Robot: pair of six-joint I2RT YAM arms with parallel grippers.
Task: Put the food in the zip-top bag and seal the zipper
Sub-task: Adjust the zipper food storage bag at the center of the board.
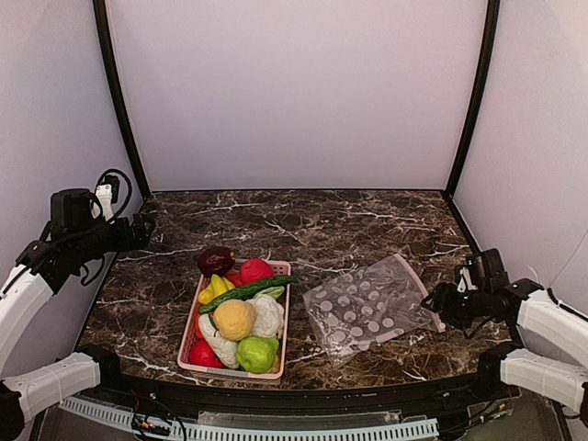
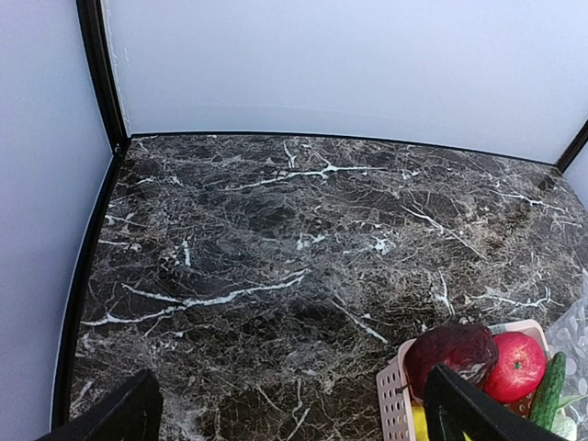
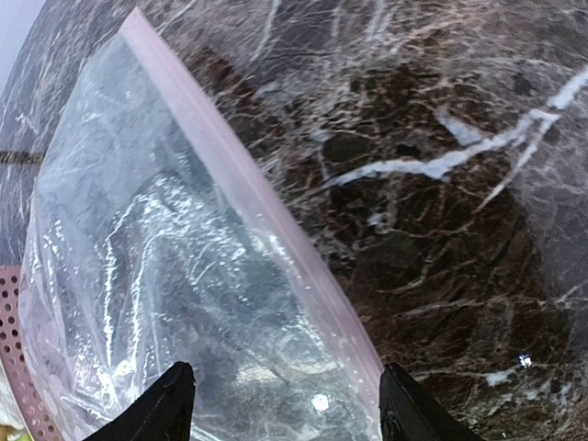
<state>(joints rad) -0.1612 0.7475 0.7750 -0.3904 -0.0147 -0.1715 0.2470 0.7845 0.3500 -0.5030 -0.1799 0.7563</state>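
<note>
The food lies heaped in a pink basket (image 1: pixel 188 344): eggplant (image 1: pixel 215 259), red fruit (image 1: pixel 256 269), cucumber (image 1: pixel 246 289), banana (image 1: pixel 214 288), yellow-orange ball (image 1: pixel 234 319) and cauliflower (image 1: pixel 268 315). The dotted zip-top bag (image 1: pixel 367 308) lies flat to the basket's right. My right gripper (image 1: pixel 441 303) is low at the bag's right edge. In the right wrist view it (image 3: pixel 287 386) stands open, its fingers either side of the bag's corner and the pink zipper (image 3: pixel 241 188). My left gripper (image 1: pixel 142 231) hovers open at the far left, holding nothing. Its wrist view shows the eggplant (image 2: pixel 450 349) behind the right finger.
A green apple (image 1: pixel 256 353) lies at the basket's near end. Pale walls with black corner posts (image 1: pixel 118 92) enclose the marble table on three sides. The basket's perforated wall (image 3: pixel 14 367) shows just beyond the bag in the right wrist view.
</note>
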